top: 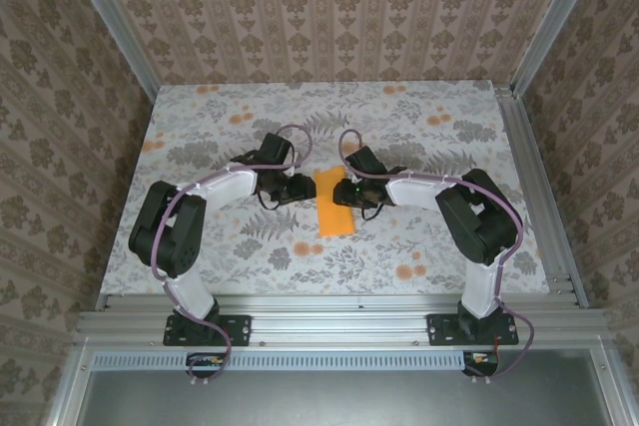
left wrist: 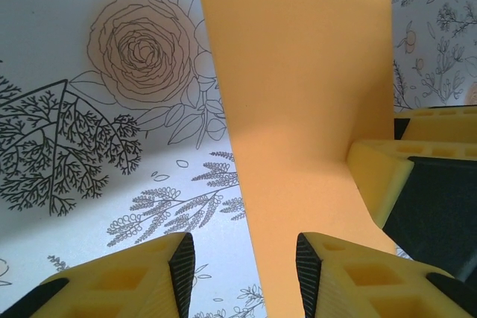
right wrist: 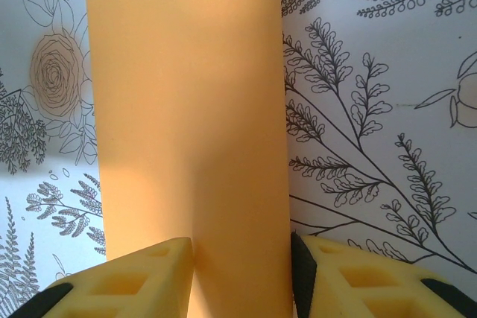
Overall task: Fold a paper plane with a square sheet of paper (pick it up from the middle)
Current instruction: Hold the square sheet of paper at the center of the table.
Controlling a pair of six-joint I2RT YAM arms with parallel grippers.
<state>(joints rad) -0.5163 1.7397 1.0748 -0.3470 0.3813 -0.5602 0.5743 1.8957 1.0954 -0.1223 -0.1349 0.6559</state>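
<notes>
Square sheet of paper (top: 333, 209) lies frame centre as narrow folded strip. Left gripper (left wrist: 242, 258) fingers apart at strip edge. Right gripper (right wrist: 242, 255) spread, seemingly straddling strip. Centre-fold stage, likely; next needs crease pressed.

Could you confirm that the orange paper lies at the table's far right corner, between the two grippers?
Not quite: the top external view shows the orange paper near the middle of the table, not its far right corner. It does lie between the left gripper and right gripper.
</notes>
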